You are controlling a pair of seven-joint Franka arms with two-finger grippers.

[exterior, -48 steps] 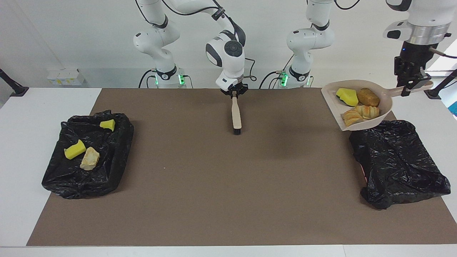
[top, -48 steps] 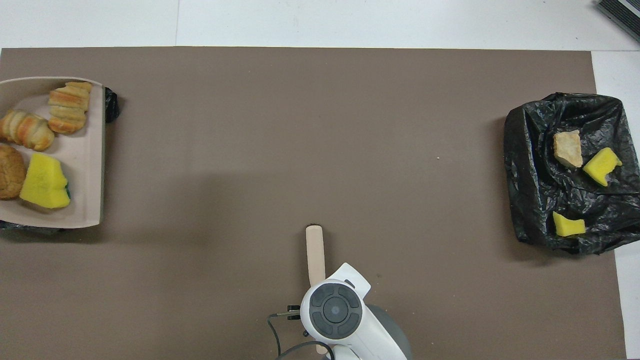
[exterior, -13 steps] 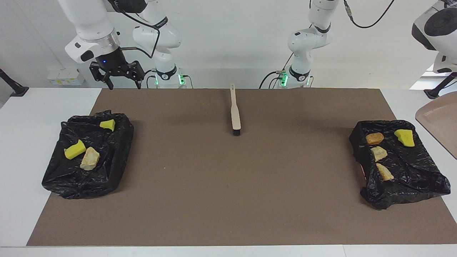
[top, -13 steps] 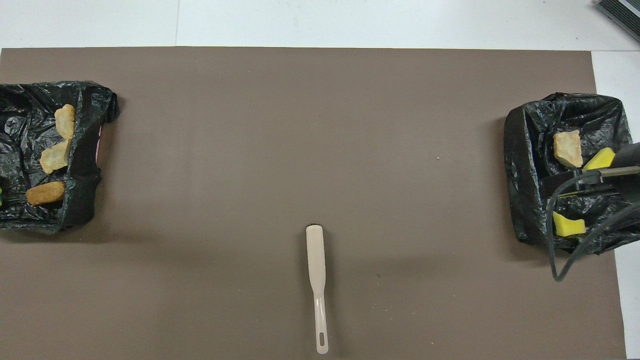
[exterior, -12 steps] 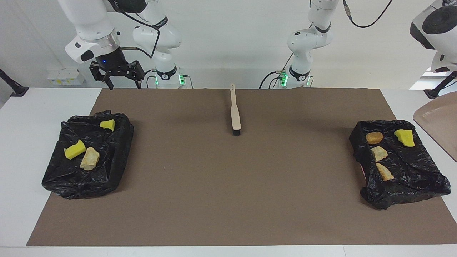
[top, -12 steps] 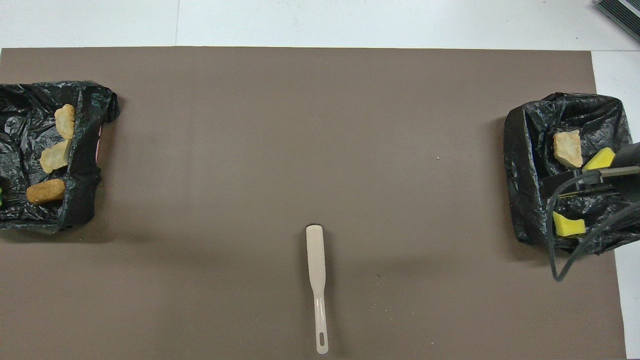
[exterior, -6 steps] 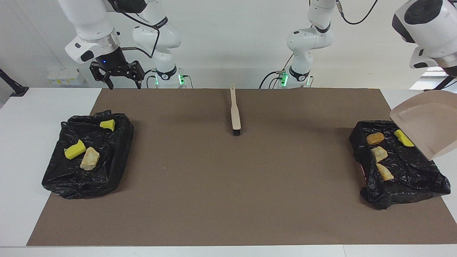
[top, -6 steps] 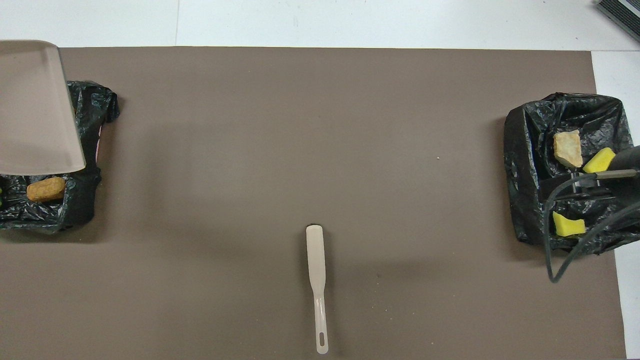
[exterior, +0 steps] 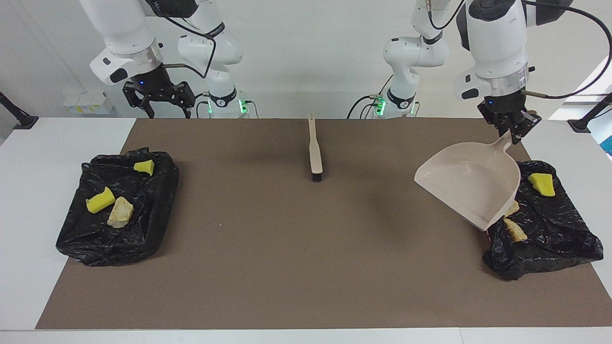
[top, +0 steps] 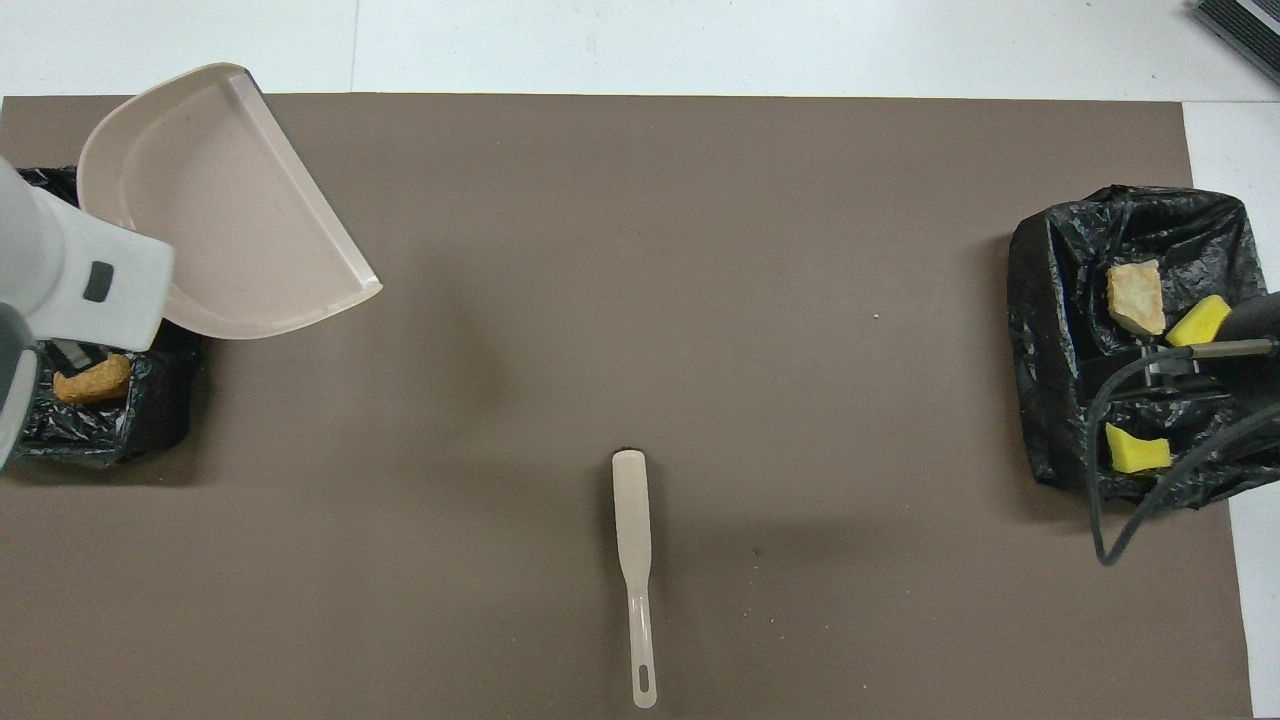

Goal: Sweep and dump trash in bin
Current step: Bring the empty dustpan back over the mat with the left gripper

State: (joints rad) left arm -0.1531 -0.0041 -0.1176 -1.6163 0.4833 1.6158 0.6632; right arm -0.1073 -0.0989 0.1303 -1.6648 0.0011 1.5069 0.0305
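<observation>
Trash (exterior: 541, 184) binned; dustpan (exterior: 471, 184) empty, mid-right.
Left gripper (exterior: 512, 134) pinches its handle; a swing could snag the bin liner (exterior: 550, 239). Right gripper (exterior: 162, 98) spread, waiting upper left.

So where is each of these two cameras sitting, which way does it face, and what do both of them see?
Facing view: high across the table, looking at the robots; both arms show, left gripper shut on the dustpan handle, right gripper open, waiting above the table edge.
Overhead view: high above the robots' end, looking forward and steeply down; only the left arm's wrist and the right arm's gripper and cables show.
Shared: the brush, dustpan, and both black bins holding the trash.
</observation>
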